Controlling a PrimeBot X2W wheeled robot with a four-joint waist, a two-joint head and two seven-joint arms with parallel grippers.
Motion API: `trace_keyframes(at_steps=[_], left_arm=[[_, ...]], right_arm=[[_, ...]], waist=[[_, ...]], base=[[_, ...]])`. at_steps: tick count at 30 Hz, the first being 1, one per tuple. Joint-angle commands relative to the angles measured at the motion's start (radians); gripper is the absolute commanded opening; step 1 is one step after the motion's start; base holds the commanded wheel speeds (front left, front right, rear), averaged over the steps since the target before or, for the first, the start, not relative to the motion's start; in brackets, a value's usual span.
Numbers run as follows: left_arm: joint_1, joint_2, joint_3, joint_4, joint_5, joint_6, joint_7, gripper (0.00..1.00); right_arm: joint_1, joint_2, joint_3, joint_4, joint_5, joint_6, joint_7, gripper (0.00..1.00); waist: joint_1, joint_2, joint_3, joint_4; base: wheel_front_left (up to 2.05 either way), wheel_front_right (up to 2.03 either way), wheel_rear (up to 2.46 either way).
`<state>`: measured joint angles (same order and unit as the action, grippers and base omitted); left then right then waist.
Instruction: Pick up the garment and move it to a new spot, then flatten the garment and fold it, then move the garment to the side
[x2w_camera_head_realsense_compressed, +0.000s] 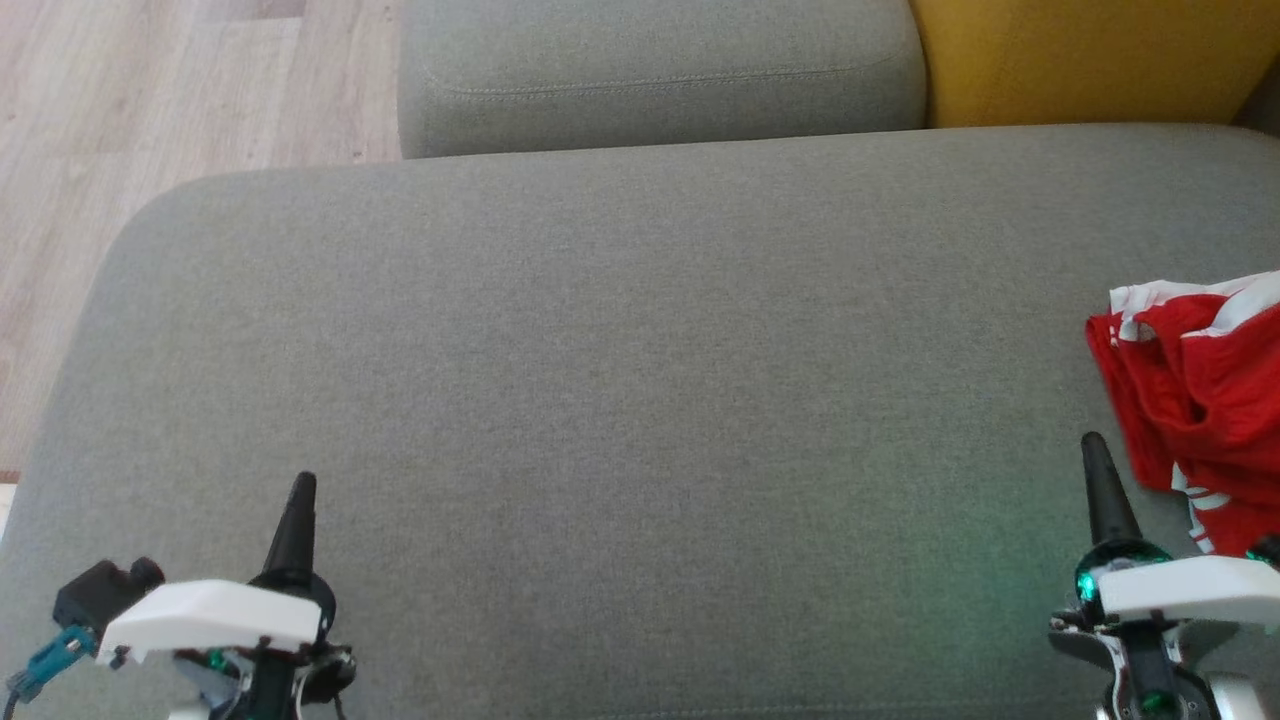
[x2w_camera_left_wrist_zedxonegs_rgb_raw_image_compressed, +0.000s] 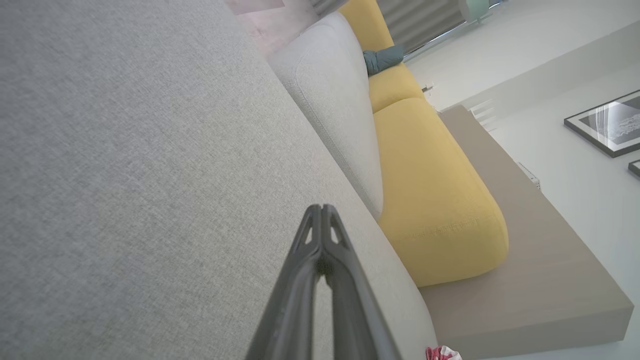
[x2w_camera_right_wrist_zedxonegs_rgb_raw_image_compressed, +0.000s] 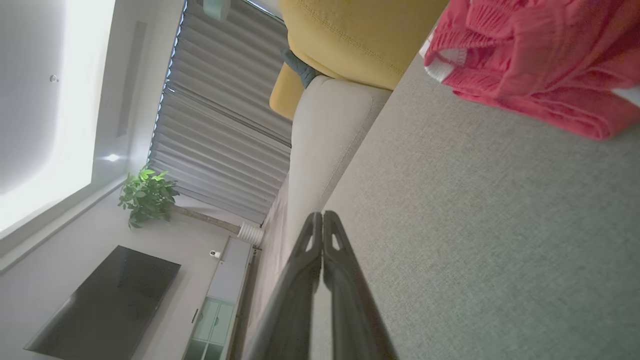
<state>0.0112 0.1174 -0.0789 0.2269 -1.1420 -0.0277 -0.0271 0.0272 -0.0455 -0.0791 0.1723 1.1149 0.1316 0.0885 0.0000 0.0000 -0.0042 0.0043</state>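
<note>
Located garment (x2w_camera_head_realsense_compressed: 1195, 390), red with white trim, bunched at far right of grey seat cushion (x2w_camera_head_realsense_compressed: 620, 380), partly past the head view's edge. Found left gripper (x2w_camera_head_realsense_compressed: 303, 482) low at left, well apart from it; right gripper (x2w_camera_head_realsense_compressed: 1092, 440) just beside it, apparently not touching. Checked the 2 wrist views: found fingers pressed together on each, holding nothing. Read as ready posture, 1 arm per side, leaving mid-cushion free for laying out and flattening. Judged pickup not begun. Expect to need right fingers spread before reaching into the bunch.
</note>
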Motion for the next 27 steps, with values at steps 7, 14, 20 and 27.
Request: trace_keyframes(at_steps=[7, 14, 20, 27], left_arm=[[-0.067, -0.003, 0.059, -0.021, -0.095, -0.024, 0.023, 0.0], [-0.077, -0.011, 0.079, -0.013, -0.174, -0.039, 0.041, 0.0], [-0.084, -0.017, 0.094, -0.008, -0.23, -0.051, 0.055, 0.0], [-0.094, -0.026, 0.115, 0.0, -0.308, -0.066, 0.073, 0.0]], right_arm=[[-0.067, -0.019, 0.005, -0.014, 0.101, -0.001, 0.0, 0.0], [-0.08, -0.019, 0.001, 0.003, 0.182, -0.001, 0.002, 0.0], [-0.09, -0.019, -0.002, 0.015, 0.24, -0.001, 0.003, 0.0], [-0.103, -0.019, -0.006, 0.032, 0.321, -0.001, 0.005, 0.0]], waist=[[0.0, 0.0, 0.001, -0.001], [0.0, 0.0, 0.002, -0.001], [0.0, 0.0, 0.003, -0.002], [0.0, 0.0, 0.005, -0.003]], base=[[0.0, 0.0, 0.0], [0.0, 0.0, 0.0], [0.0, 0.0, 0.0], [0.0, 0.0, 0.0]])
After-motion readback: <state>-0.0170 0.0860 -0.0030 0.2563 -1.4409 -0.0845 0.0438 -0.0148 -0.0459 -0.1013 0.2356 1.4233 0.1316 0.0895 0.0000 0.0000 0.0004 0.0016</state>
